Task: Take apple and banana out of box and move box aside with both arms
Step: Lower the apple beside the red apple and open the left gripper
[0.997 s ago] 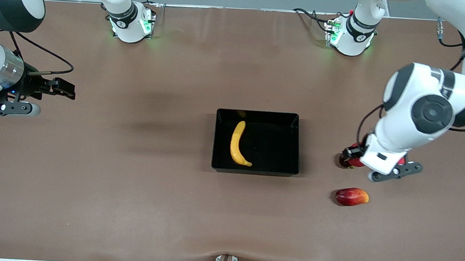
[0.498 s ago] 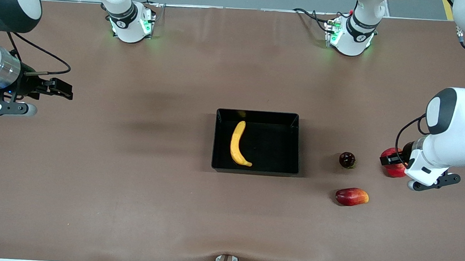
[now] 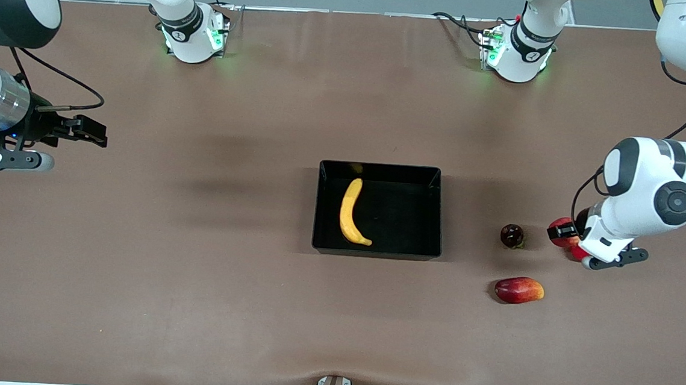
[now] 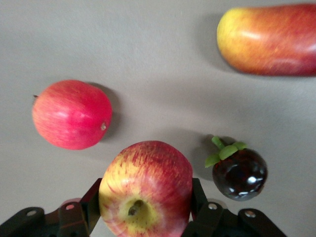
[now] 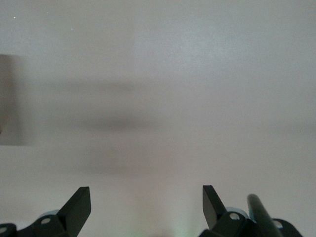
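Observation:
The black tray (image 3: 432, 214) sits mid-table with the yellow banana (image 3: 351, 211) lying in it. My left gripper (image 3: 562, 231) is shut on a red apple with yellowish patches (image 3: 558, 223) and holds it just above the table toward the left arm's end. The wrist view shows the apple (image 4: 145, 190) between the left gripper's jaws (image 4: 146, 207). My right gripper (image 3: 91, 129) is open and empty over the bare table at the right arm's end, and its wrist view (image 5: 145, 207) shows only the table.
A second red apple (image 4: 71, 114) lies on the table beside the left gripper, partly hidden in the front view (image 3: 575, 253). A dark round fruit with a green stem (image 3: 512, 235) and an oblong red-yellow fruit (image 3: 519, 290) lie between the tray and the left gripper.
The left arm swung from over the dark fruit toward its own end of the table, then came back a little. The apple now shows in its jaws. The right arm barely moved.

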